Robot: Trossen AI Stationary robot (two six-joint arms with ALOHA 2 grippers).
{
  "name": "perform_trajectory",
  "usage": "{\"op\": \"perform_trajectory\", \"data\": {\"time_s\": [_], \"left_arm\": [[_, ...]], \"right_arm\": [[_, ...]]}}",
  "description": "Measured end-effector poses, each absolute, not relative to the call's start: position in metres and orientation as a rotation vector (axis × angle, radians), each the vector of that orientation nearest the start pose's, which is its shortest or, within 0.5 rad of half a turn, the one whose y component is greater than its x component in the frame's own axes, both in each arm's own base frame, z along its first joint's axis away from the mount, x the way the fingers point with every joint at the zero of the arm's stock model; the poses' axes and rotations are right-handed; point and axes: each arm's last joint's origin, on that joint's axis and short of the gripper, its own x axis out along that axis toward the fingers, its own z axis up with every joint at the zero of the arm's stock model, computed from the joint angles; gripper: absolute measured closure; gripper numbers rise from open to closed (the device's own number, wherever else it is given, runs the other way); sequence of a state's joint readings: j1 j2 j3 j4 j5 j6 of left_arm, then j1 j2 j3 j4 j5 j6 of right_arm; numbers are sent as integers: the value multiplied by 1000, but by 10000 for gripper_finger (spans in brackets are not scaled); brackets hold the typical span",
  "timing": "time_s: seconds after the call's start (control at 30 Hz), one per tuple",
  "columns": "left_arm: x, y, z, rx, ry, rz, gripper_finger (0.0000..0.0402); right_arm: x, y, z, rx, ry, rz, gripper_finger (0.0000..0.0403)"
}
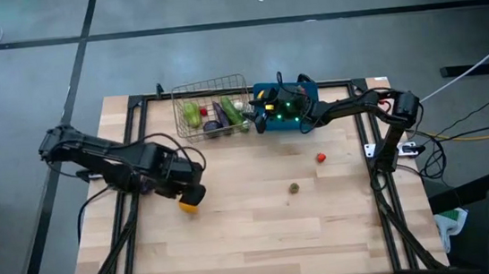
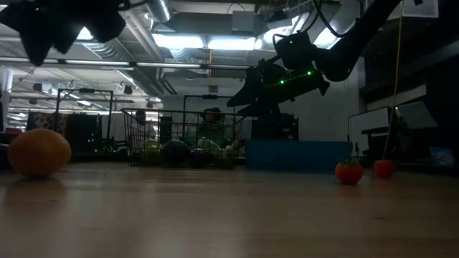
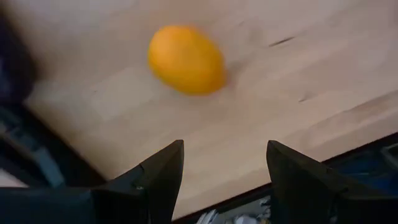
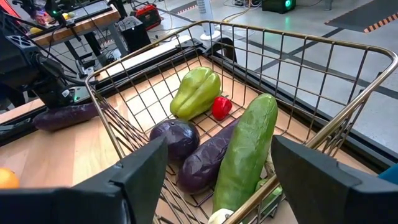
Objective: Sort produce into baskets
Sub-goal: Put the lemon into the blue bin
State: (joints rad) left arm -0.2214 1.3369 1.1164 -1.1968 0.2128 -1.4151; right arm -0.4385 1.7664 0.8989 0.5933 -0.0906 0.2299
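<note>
An orange round fruit (image 3: 186, 59) lies on the wooden table, also seen in the high view (image 1: 188, 205) and the low view (image 2: 39, 152). My left gripper (image 3: 224, 180) hovers just above it, open and empty, near the table's left middle (image 1: 192, 185). The wire-mesh basket (image 1: 211, 93) stands at the far edge. It holds a green pepper (image 4: 196, 92), a cucumber (image 4: 245, 152), two eggplants (image 4: 175, 138) and a small red piece (image 4: 221, 107). My right gripper (image 4: 214, 180) is open and empty over the basket's right end, above the blue bin (image 1: 290, 125).
A red tomato (image 1: 321, 157) and a small brownish piece (image 1: 293, 187) lie on the table's right middle. A second red piece (image 2: 384, 168) shows in the low view. Another eggplant (image 4: 65, 115) lies on the table outside the basket. The near half of the table is bare wood.
</note>
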Motion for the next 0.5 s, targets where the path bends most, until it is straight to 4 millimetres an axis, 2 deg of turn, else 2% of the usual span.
{"op": "perform_trajectory", "data": {"time_s": [0.2, 0.5], "left_arm": [[227, -58, 257, -1154, 1469, 815, 178], [228, -65, 238, -1393, 1314, 1139, 178]], "right_arm": [[335, -154, 188, 300, 226, -367, 118], [335, -153, 188, 304, 228, -340, 118]]}}
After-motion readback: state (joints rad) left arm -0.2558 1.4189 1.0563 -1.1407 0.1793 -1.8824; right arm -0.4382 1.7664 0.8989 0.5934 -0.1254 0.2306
